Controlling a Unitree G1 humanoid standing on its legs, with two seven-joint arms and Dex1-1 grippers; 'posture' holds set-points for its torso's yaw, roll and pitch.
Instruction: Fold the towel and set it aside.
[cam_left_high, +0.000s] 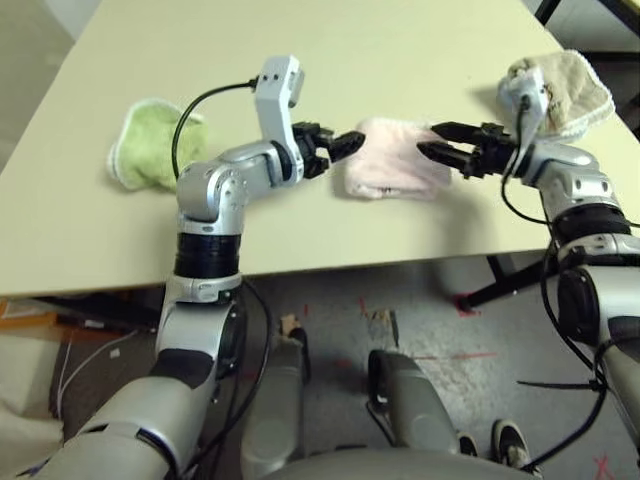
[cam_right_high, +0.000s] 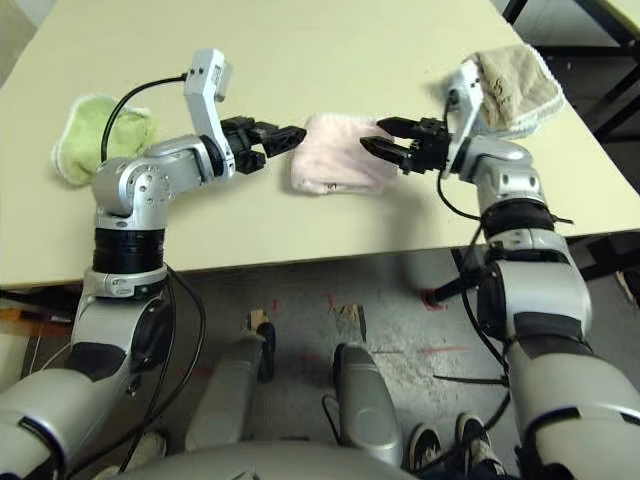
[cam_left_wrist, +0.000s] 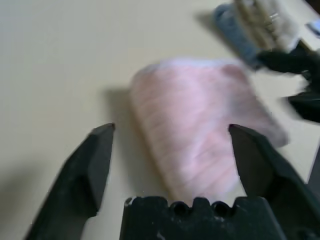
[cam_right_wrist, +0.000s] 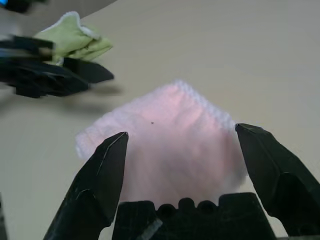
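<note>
The left gripper (cam_left_high: 347, 144) and right gripper (cam_left_high: 433, 141) both stand with fingers spread, holding nothing, flanking the folded pink towel (cam_left_high: 392, 160) on the table (cam_left_high: 400, 40). A green cloth (cam_left_high: 147, 143) lies well left of the towel, a beige towel (cam_left_high: 560, 92) to its right.

head stereo: down at table (cam_left_high: 330, 235) | wrists: close, sharing towel (cam_left_wrist: 200, 130)

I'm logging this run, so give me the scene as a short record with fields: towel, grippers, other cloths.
towel: pink towel folded small, lying on the table between the grippers
left gripper: open, at the towel's left edge, holding nothing
right gripper: open, at the towel's right edge, holding nothing
other cloths: green cloth far left; beige towel far right
</note>
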